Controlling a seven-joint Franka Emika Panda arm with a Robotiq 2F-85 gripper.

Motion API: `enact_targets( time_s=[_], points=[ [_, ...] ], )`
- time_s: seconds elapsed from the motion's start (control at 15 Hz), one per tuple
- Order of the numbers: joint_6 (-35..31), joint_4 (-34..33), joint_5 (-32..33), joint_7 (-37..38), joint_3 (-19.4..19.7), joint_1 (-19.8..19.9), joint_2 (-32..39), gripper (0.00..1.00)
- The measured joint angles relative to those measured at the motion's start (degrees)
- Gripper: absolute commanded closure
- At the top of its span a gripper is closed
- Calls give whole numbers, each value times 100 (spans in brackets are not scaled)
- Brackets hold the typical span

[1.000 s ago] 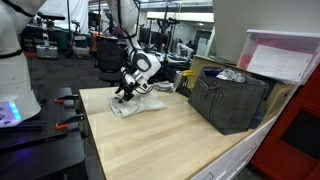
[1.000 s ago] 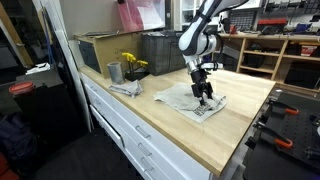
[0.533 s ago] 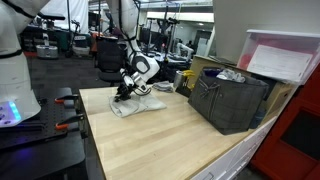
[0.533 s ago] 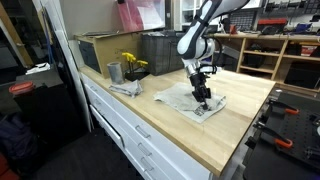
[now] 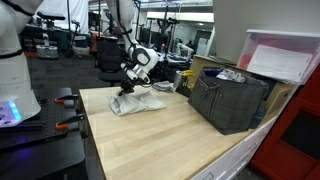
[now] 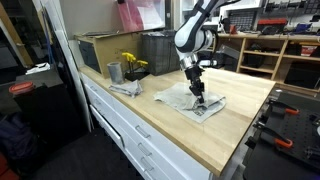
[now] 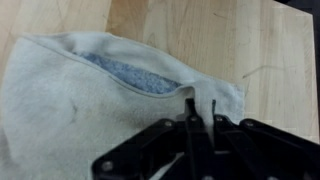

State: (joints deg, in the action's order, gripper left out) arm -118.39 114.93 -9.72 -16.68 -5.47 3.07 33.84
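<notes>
A pale grey cloth [image 5: 140, 104] [image 6: 188, 100] lies crumpled on the wooden table [image 5: 170, 140] [image 6: 230, 120]. In the wrist view the cloth [image 7: 70, 110] fills the left and middle, with a fold that shows its blue inner side. My gripper [image 5: 125, 91] [image 6: 199, 93] [image 7: 200, 106] comes down on the cloth near its edge. Its two dark fingers stand almost together, with a thin ridge of the fabric pinched between them. The rest of the cloth still rests on the table.
A dark crate [image 5: 232, 100] [image 6: 160, 52] stands at the back of the table, with a pale-lidded clear box [image 5: 285, 55] behind it. A metal cup [image 6: 114, 72] beside yellow-handled tools [image 6: 132, 63] sits behind another rag near the table's end. Drawers run below the front edge [image 6: 140, 130].
The jaws have gone from wide open to shut, pinching a fold of the cloth. The wrist has shifted slightly over the cloth.
</notes>
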Motion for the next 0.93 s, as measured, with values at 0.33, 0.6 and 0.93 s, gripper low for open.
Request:
enact_targets(
  time_s=[0.33, 0.6, 0.93],
  points=[
    [-515, 455, 765, -21, -24, -368, -542, 77],
    [-1083, 907, 1486, -21, -24, -581, -818, 66],
    [-1379, 1335, 1602, -398, -152, -597, -1155, 72]
  ],
)
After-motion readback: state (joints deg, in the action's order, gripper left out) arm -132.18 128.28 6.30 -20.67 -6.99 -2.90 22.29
